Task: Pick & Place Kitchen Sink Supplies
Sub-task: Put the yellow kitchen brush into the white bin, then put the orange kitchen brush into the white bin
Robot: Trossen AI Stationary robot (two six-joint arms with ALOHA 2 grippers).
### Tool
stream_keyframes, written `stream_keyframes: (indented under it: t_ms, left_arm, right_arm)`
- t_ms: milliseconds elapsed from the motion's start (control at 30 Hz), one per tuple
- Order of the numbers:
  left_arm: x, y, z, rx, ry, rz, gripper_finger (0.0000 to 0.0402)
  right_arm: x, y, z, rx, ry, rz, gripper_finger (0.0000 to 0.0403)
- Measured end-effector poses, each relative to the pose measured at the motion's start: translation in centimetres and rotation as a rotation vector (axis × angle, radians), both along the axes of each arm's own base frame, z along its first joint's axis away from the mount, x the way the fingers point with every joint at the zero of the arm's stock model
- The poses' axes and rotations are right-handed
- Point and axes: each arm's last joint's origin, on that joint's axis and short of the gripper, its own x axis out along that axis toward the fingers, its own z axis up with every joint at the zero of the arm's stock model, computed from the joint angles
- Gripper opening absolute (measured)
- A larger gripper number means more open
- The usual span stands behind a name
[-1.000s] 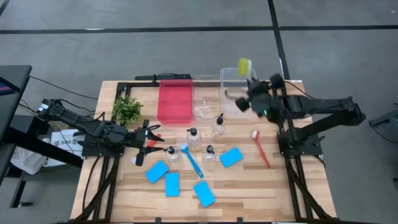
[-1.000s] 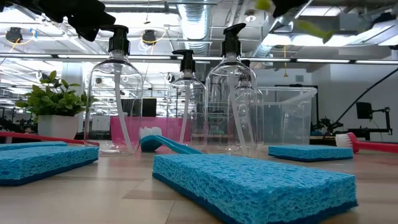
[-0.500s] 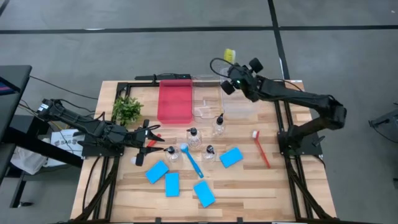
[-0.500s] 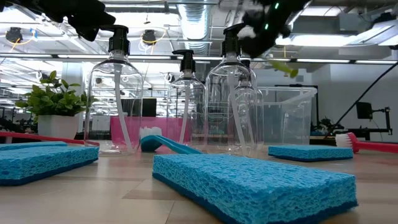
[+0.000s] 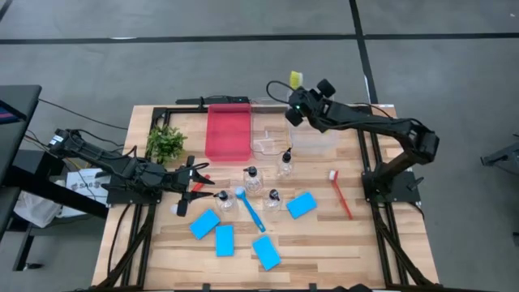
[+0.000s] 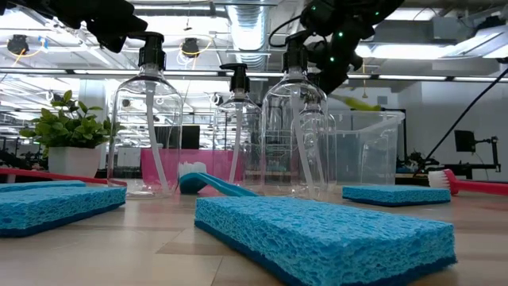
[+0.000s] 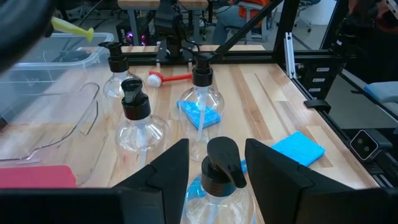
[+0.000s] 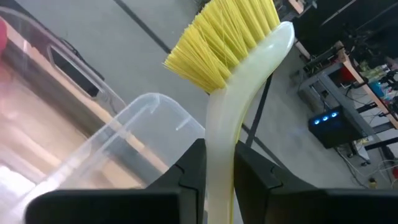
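My right gripper [image 5: 298, 96] is shut on a yellow-green brush [image 5: 296, 79] and hangs over the table's far edge, above the clear bins [image 5: 312, 128]. The brush's yellow bristle head [image 8: 224, 37] points away past the fingertips. My left gripper [image 5: 201, 188] is open at the table's left, its fingers on either side of a clear bottle's black pump top [image 7: 222, 162]; I cannot tell whether they touch it. More pump bottles [image 5: 252, 180], a blue brush [image 5: 250, 209], a red brush [image 5: 340, 195] and several blue sponges [image 5: 225, 240] lie on the table. My right gripper pinches the brush's pale handle [image 8: 221, 155] between its two fingers, a short way below the bristle head. The handle runs along the fingers and out past their tips. The brush is lifted clear, with its head up and away over the bin's far rim.
A red tray [image 5: 229, 132] and two clear bins [image 5: 270, 134] stand at the far middle. A small green plant [image 5: 166, 143] sits at the far left. A second red brush handle [image 6: 48, 173] lies by my left gripper. The near right of the tabletop is bare wood.
My right gripper has carried the yellow-green brush toward the table's left and far edge, sinking and rolling as it went; it stays shut on the handle. The brush head now stands over the bins' far rim rather than over the right bin's right corner.
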Motion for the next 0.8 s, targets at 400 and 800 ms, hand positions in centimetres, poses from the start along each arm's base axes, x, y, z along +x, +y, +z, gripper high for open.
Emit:
stream_keyframes:
  t_ms: [400, 800]
  left_arm:
    - [0.0, 0.0, 0.0, 0.0, 0.0, 0.0, 0.0159]
    - [0.0, 0.0, 0.0, 0.0, 0.0, 0.0, 0.0159]
  right_arm:
    - [-1.1, 0.6, -0.9, 0.082, 0.126, -0.013, 0.0171]
    - [-4.8, 4.0, 3.1, 0.065, 0.064, 0.021, 0.0199]
